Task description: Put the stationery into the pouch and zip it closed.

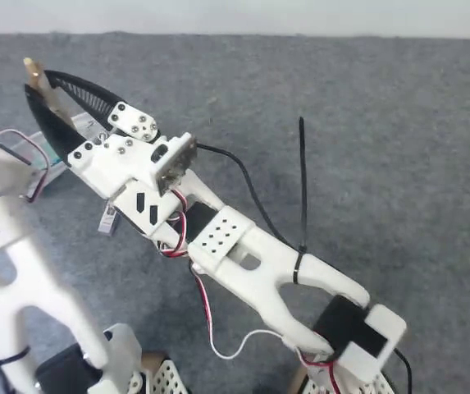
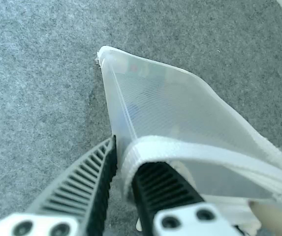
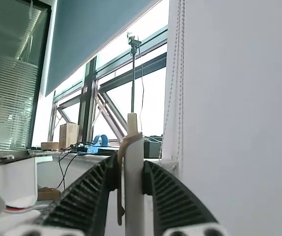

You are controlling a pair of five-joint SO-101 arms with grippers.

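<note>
Surface: grey felt-like table covering point(image 1: 382, 123).

Right gripper point(image 3: 131, 164): the black ribbed fingers point(image 3: 89, 189) are closed tight on a slim cream cylindrical pen point(image 3: 133, 196), with no gap seen on either side of the shaft. The pen is held lengthwise between the fingers, and its end projects beyond the fingertips. In the high view the right gripper point(image 1: 36, 82) is raised at the far left of the table, on the arm that reaches across from the near right. The pen point(image 1: 29, 66) is seen sticking out past the fingertips, clear of the covering.

Left gripper point(image 2: 123, 157): the fingers point(image 2: 89, 179) are nearly closed and pinch the white zipper band at one end of a translucent white mesh pouch point(image 2: 170, 113). The band is seen passing between the two fingers. The pouch is lifted at the gripped edge and hangs down towards the covering, its far corner low. A cream rod tip point(image 2: 273, 219) is noted just beside the zipper band; it cannot be told whether this is the same pen.

Left arm point(image 1: 5, 238): located at the near left in the high view.
</note>
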